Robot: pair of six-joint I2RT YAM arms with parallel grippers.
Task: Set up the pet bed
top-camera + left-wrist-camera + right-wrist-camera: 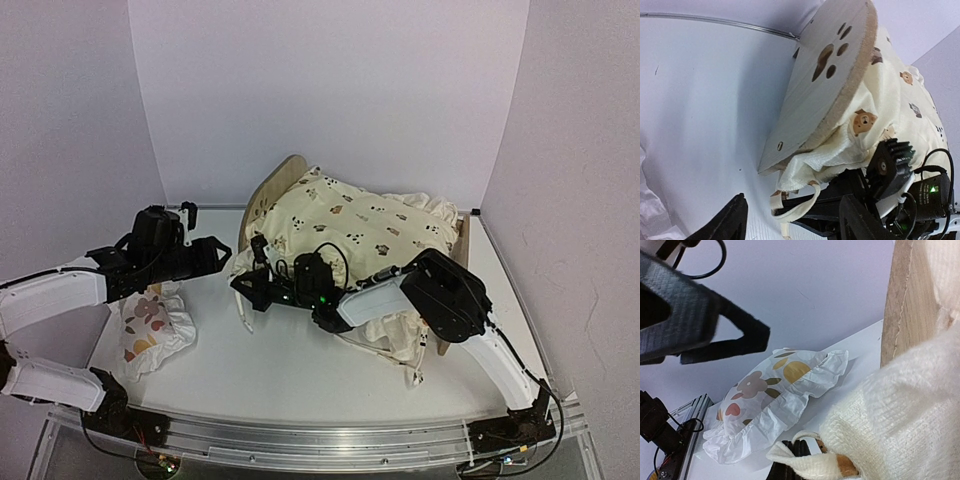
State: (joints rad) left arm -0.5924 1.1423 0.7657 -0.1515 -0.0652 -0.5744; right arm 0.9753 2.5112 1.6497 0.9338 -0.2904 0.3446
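The pet bed (275, 190) stands at the back centre, and its paw-print headboard (825, 75) shows in the left wrist view. A cream animal-print cushion (360, 225) lies bunched over the bed and spills past the front rail. My right gripper (250, 285) is at the cushion's near-left corner, shut, with a corner tie (800, 205) draped across its black fingers (790, 460). My left gripper (215, 250) is open just left of that corner. Its fingers (732, 220) are spread wide with nothing between them.
A small white pillow (150, 325) with orange-brown prints lies on the table at the left, under my left arm; it also shows in the right wrist view (775, 400). White walls close in the table's back and sides.
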